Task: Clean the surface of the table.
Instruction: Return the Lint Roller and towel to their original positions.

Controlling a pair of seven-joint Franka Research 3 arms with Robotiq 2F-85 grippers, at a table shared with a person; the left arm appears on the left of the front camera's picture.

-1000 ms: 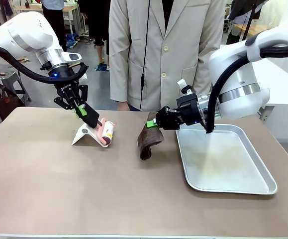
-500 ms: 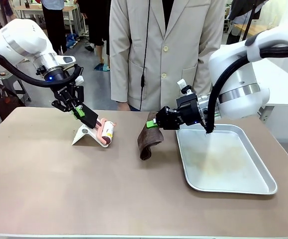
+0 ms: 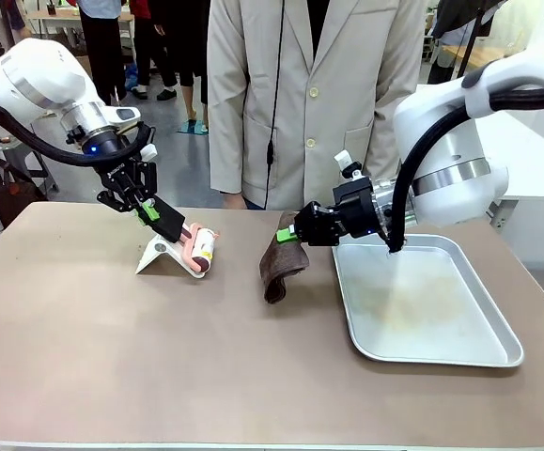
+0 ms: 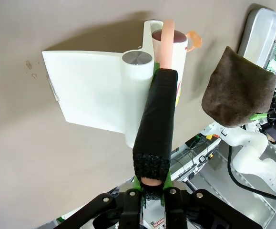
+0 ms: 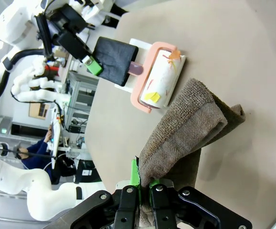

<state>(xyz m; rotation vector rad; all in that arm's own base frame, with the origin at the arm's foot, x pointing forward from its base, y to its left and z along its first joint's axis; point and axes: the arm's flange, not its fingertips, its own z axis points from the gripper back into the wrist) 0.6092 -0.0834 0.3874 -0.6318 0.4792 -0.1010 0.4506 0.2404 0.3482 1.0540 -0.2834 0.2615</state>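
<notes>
with the left gripper (image 3: 151, 210) clamped on the lint roller's (image 3: 199, 250) black handle over its white stand (image 3: 159, 254) and the right gripper (image 3: 287, 233) pinching the brown cloth (image 3: 281, 266), wiping well means pressing the hanging cloth flat onto the table (image 3: 159, 357) and sweeping steadily toward the tray (image 3: 497, 329).

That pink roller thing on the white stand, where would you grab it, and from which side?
By its long handle, wrapped in black foam, which sticks out and up from the pink lint roller, clear of the white stand. Coming from above and behind the handle end looks best. The left gripper is shut on that handle this way.
</notes>
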